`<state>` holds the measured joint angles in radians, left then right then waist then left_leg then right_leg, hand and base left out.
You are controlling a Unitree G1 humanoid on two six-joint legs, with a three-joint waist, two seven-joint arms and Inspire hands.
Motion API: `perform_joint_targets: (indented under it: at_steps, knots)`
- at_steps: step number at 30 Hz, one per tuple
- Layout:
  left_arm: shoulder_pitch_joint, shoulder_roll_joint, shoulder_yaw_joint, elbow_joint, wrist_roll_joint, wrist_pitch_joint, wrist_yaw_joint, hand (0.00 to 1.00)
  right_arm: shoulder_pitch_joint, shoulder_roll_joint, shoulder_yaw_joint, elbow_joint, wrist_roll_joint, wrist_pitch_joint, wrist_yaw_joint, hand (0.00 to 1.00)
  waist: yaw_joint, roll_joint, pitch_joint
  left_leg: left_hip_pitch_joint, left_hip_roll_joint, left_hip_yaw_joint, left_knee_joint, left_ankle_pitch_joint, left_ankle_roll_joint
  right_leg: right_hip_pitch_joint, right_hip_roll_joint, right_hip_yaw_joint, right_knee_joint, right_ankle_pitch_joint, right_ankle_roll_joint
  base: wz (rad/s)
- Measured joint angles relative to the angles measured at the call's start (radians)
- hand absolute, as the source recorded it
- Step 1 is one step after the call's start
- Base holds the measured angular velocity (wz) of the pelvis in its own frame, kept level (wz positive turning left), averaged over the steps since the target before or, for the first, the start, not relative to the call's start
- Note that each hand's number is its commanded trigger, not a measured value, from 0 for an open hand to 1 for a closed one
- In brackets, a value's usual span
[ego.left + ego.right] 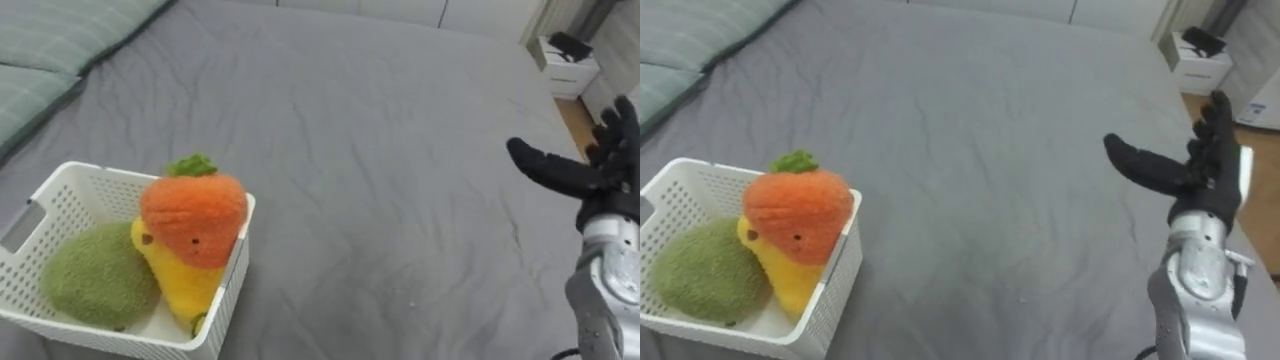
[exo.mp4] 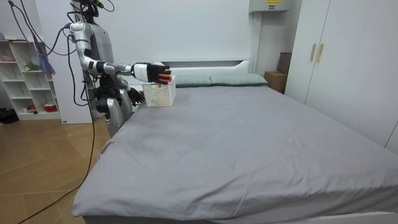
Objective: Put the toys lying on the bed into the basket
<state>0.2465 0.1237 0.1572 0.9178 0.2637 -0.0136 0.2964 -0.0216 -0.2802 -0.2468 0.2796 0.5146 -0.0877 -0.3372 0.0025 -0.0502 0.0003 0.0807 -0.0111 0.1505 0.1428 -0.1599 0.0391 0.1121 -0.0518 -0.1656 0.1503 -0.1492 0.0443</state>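
A white slatted basket rests on the grey bed at the lower left. It holds a round green plush, a yellow plush and, on top, an orange carrot-like plush with a green tuft. My right hand hovers open above the bed's right part, fingers spread, far from the basket and holding nothing. In the room view I stand at the bedside with that arm stretched out in front of the basket. My left hand hangs low by the bed's edge.
Grey-green pillows lie at the head of the bed, upper left. A white box with a dark object on it stands past the far right corner. Shelves and wardrobes line the room.
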Motion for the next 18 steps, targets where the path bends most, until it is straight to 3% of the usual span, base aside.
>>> perform_joint_targets:
  at_steps: [8, 13, 18]
  knots:
    - [0.035, -0.002, 0.029, 0.01, -0.034, 0.001, 0.001, 0.0, 0.127, 0.026, -0.1, 0.252, 0.267, -0.003, -0.039, 0.0, -0.052, 0.004, -0.0007, 0.013, 0.017, 0.045, -0.014, -0.009, -0.009, -0.014, 0.015, 0.048, 0.0, 0.0, -0.001, -0.17]
    - [0.041, 0.0, 0.053, 0.026, -0.039, 0.0, 0.003, 0.0, 0.146, 0.049, -0.13, 0.467, 0.289, -0.008, -0.055, 0.0, -0.08, -0.002, 0.0028, 0.018, 0.023, 0.056, -0.012, -0.013, -0.014, -0.017, 0.019, 0.061, 0.002, -0.004, -0.007, -0.08]
    - [0.037, -0.007, 0.074, 0.037, -0.052, -0.003, 0.006, 0.0, 0.203, 0.078, -0.129, 0.641, 0.273, -0.016, -0.039, 0.0, -0.082, -0.003, -0.0008, 0.02, 0.02, 0.063, -0.013, -0.015, -0.017, -0.023, 0.024, 0.079, 0.0, -0.011, -0.017, -0.03]
